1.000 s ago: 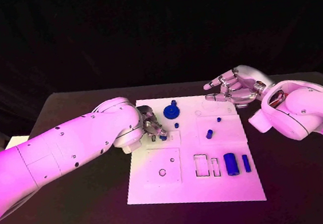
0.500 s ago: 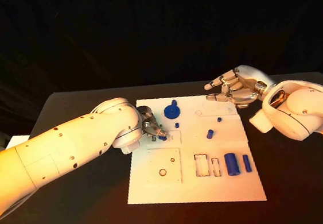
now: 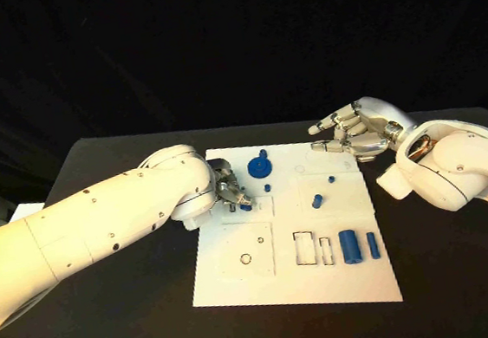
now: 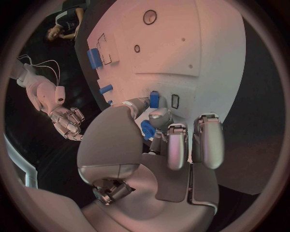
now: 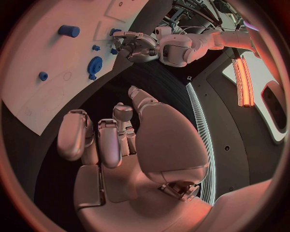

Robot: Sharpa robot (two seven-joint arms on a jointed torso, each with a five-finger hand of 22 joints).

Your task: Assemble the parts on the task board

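The small blue part (image 4: pixel 154 99) sits at the left hand's fingertips, on the task board (image 3: pixel 291 280) near its far left corner, beside a small rectangular slot. Compared with a second ago it has barely moved: the left hand (image 3: pixel 225 191) stays low over the same spot, its fingers (image 4: pixel 172 145) curled in around the piece, so I judge the seating of this part is still under way rather than finished. Whether the fingers actually clamp the part or merely press on it I cannot tell.

The part is a short, stubby blue piece, seemingly standing upright on the white board. Another blue bit (image 4: pixel 147 129) shows just under the palm.

Further out lie a round blue gear-like piece (image 3: pixel 259 166), a small peg (image 3: pixel 317 201), and two blue bars (image 3: pixel 349 247) near the right edge. The right hand (image 3: pixel 355 134) hovers unchanged beyond the board's far right corner above the desk (image 3: pixel 132 328), fingers loosely curled on nothing.
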